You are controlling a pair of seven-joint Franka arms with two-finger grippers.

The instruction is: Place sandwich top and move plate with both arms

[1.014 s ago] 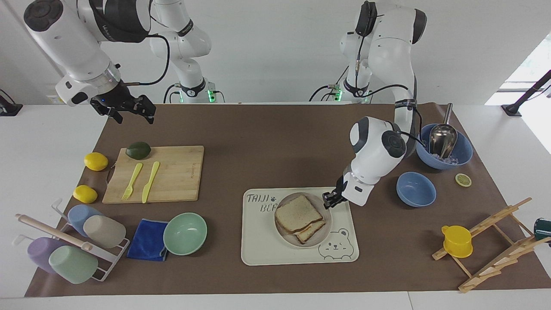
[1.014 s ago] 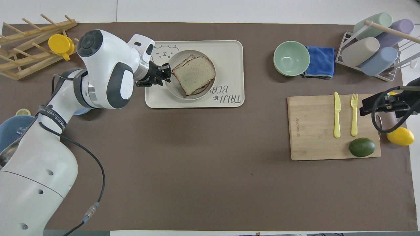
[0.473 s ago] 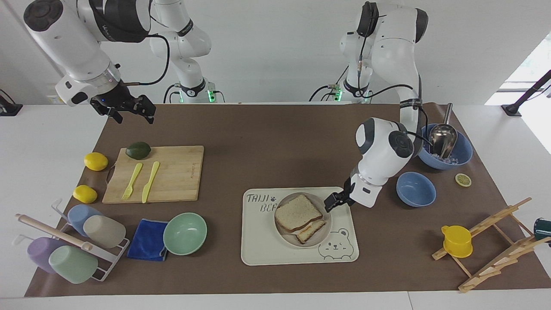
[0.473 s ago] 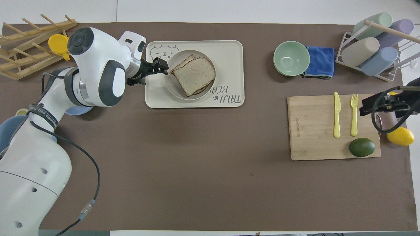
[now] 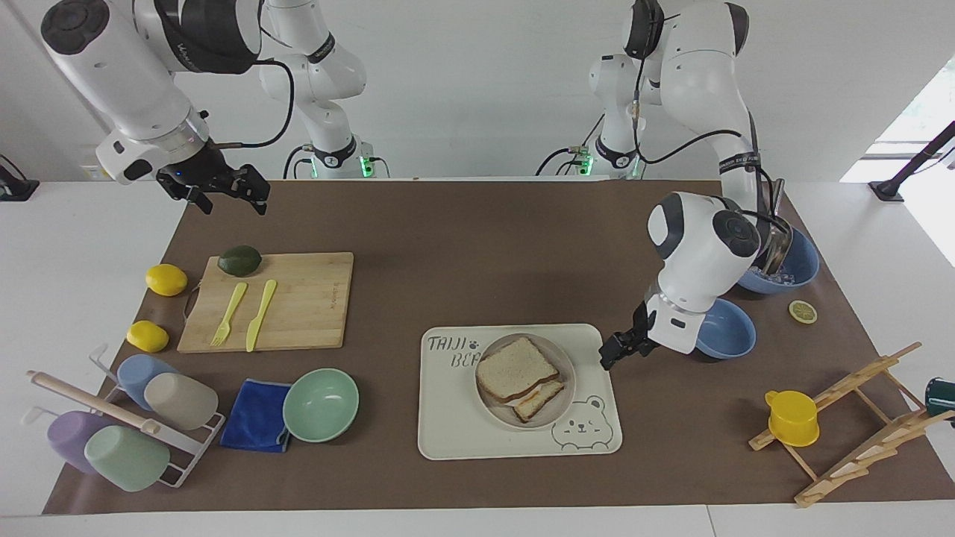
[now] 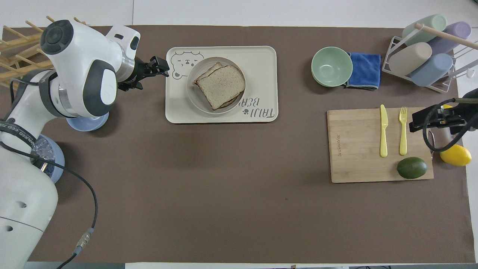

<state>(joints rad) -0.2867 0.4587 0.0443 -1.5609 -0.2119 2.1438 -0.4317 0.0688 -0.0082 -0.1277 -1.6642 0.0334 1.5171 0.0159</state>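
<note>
Facing view: sandwich top (image 5: 516, 368) sitting on plate (image 5: 565, 388), left gripper (image 5: 616, 350) spread wide, empty, just beside the tray (image 5: 448, 432).

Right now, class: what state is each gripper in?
Left gripper: open, empty, beside the bear tray.
Right gripper: open, empty, waiting above the table's edge near the cutting board.

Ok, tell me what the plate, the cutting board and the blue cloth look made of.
Plate: probably matte plastic or ceramic; beige-grey, no gloss. Cutting board: wood, likely bamboo; pale grain lines show. Blue cloth: soft fabric, maybe microfibre; folded, with a stitched edge.
</note>
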